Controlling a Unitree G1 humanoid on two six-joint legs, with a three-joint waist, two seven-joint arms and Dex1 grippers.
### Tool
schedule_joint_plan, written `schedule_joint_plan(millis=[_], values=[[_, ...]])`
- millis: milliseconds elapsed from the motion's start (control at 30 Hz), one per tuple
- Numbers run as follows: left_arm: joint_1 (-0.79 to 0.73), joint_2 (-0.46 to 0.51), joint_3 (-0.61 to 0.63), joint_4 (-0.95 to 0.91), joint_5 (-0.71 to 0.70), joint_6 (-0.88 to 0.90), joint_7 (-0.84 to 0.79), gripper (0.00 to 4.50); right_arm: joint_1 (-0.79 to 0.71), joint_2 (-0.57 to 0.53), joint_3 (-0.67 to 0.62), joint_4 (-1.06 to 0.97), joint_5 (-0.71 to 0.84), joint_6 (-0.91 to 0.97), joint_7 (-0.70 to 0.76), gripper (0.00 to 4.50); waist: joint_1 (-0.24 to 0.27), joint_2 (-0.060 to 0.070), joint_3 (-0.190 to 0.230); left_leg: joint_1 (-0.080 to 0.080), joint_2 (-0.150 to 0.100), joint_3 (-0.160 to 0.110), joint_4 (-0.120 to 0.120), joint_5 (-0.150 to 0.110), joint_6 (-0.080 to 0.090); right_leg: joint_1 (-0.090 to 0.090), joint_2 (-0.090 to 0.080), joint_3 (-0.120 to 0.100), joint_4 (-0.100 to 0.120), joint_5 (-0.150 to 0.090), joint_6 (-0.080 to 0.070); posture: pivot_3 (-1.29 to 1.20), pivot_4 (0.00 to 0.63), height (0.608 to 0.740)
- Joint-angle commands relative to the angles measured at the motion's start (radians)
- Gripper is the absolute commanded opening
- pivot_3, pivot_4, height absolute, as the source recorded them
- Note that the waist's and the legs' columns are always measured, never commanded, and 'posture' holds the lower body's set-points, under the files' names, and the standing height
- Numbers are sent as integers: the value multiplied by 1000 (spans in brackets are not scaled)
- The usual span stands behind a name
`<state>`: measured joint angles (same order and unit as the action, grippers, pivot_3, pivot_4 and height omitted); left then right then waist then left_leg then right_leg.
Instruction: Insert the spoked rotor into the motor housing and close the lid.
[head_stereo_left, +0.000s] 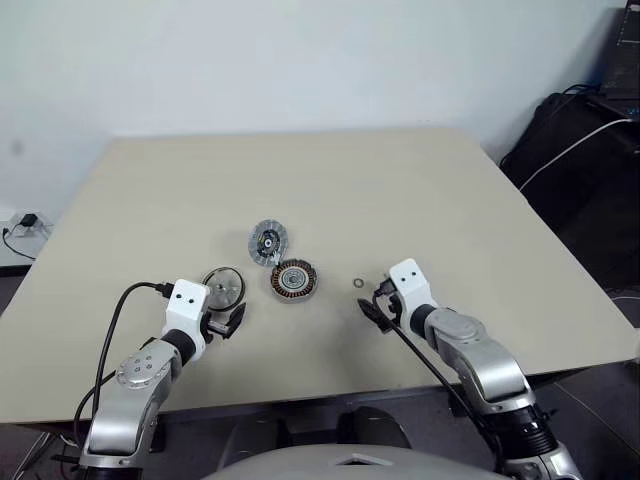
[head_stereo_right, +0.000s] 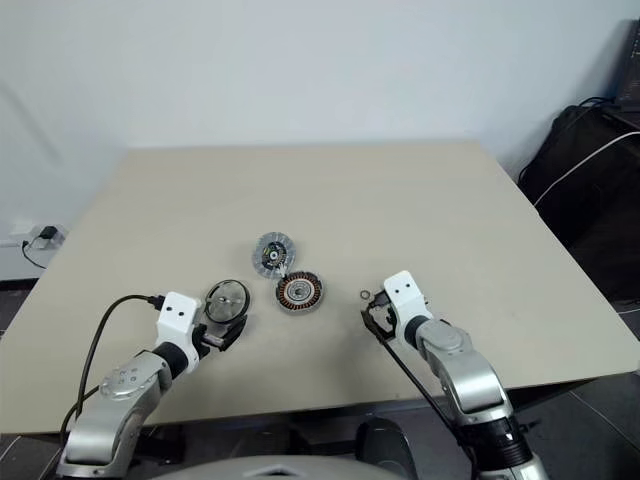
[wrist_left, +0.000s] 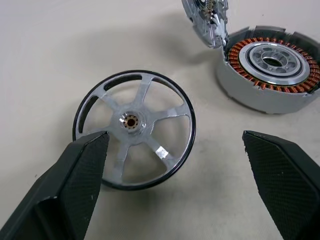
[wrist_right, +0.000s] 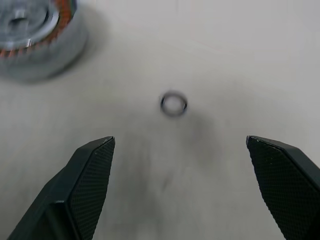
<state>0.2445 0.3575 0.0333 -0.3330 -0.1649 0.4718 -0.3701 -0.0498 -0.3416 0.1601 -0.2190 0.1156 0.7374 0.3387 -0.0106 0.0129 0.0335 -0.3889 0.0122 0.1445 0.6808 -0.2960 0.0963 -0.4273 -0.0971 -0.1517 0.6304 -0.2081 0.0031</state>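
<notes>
The spoked rotor, dark-rimmed with silver spokes, stands on its edge on the table just in front of my open left gripper; one of the fingers overlaps its near rim in the left wrist view. To the rotor's right sits the motor housing, its copper windings facing up. The lid lies behind the housing, tilted, with its edge against the housing's rim. My right gripper is open, low over the table, and holds nothing.
A tiny metal ring lies on the table just ahead of the right gripper, right of the housing. The beige table is bare at the back. Black bags and a white cable stand off its right side.
</notes>
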Motion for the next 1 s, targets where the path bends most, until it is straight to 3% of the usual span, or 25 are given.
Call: schedule_joint_plan(millis=[33, 333, 633, 767, 1000], values=[[-16, 0, 10, -22, -1, -10, 5, 4496, -80, 53, -12, 68, -21, -54, -45, 4478, 0, 0, 0, 0, 0, 0, 0, 0, 0, 0, 0, 0, 0, 0, 0, 0, 0, 740], [-16, -5, 9, -24, 0, -10, 14, 4496, -207, 123, 15, 297, -65, -148, -47, 4478, -3, 0, 0, -1, 0, 0, 0, 1, -2, 0, 1, 1, 1, 0, 0, 0, 0, 740], [-8, -6, 12, -29, -3, -12, 24, 4496, -227, 155, 30, 428, -80, -193, -22, 4478, -8, 0, 0, -1, 0, 1, 0, 3, -4, 0, 1, 1, 4, 0, 0, 0, 0, 740], [-9, -5, 10, -27, -2, -13, 25, 4500, -209, 162, 22, 447, -70, -188, -10, 3851, -10, 0, 0, 1, 0, 1, 0, 3, -5, -1, 1, 1, 5, 0, -1, 0, 0, 740], [-14, -2, 10, -22, 1, -15, 24, 4500, -160, 158, 1, 402, -58, -169, -7, 1807, -7, -1, -1, 5, 0, 0, 0, 3, -5, 0, 0, 2, 10, -2, -4, 0, 0, 740]])
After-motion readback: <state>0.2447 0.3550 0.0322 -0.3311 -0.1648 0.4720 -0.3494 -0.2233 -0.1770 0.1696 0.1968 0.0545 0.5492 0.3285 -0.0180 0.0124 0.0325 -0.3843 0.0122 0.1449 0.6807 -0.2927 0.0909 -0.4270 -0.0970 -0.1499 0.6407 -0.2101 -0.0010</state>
